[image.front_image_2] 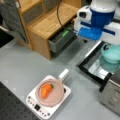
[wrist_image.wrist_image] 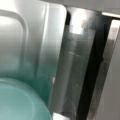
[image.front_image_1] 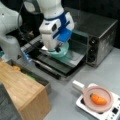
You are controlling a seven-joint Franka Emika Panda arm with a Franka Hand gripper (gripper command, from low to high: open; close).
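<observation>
Both front views look down from different sides on the oven [image.front_image_1: 100, 37] — the wrist view hangs close above.

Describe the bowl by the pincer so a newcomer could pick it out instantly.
Find the silver toaster oven with its glass door folded down flat. The teal bowl sits on that open door, directly under the arm's pincer. It is the only teal dish; the other dish, a pink pan, holds a carrot on the white cooktop.

- A carrot [image.front_image_1: 98, 99] in a pink pan [image.front_image_1: 108, 103] on a white hotplate [image.front_image_1: 110, 113], well apart from the gripper.
- A wooden cabinet [image.front_image_2: 47, 22] with an open drawer [image.front_image_2: 58, 43] near the gripper.
</observation>
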